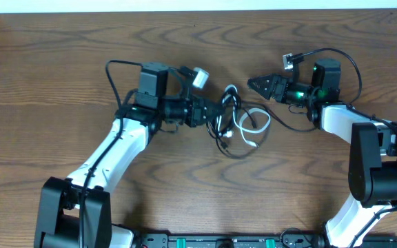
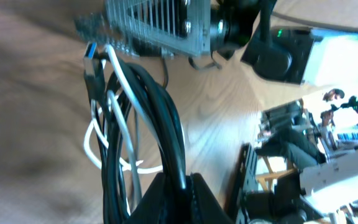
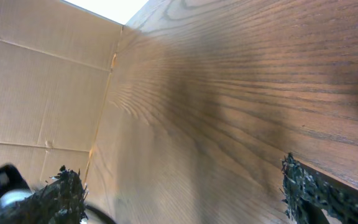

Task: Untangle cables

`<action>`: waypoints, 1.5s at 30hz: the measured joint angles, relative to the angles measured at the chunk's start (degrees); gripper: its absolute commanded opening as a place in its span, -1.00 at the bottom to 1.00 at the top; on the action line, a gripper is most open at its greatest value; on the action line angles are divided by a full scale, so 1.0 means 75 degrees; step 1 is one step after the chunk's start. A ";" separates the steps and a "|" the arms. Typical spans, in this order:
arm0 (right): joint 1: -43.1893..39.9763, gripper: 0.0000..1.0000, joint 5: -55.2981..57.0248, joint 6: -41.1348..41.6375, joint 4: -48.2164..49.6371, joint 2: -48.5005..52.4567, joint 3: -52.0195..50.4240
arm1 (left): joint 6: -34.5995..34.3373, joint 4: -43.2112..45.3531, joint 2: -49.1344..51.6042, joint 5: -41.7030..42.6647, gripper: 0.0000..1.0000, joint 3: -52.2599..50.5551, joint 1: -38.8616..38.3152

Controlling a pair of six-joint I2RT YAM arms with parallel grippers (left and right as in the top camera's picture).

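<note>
Left jaws clenched on black strands of the cables (image 2: 163,121), the tangle hanging in the air just right of them; right jaws released wide, empty, near its upper right.

No readable text, labels or numbers

Left tool (image 2: 178,186) hides where it pinches the blurred cables (image 2: 165,118).

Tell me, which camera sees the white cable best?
Overhead: the white cable shows its whole loop beside the black cords. The left wrist view shows only close strands among them; the right wrist view shows none.
</note>
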 measured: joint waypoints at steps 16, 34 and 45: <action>0.0000 0.99 0.0003 -0.0020 -0.0003 0.0000 0.0000 | 0.1043 -0.2323 -0.0312 -0.3550 -0.85 -0.0006 -0.0857; 0.0000 0.99 0.0003 -0.0020 0.0000 0.0000 0.0000 | 0.1177 -0.2320 -0.0312 -0.4975 -0.85 -0.0006 -0.0959; 0.0000 0.98 0.0003 -0.0020 -0.0003 0.0000 0.0000 | 0.1180 -0.1661 -0.0312 -0.4998 -0.85 -0.0006 -0.0959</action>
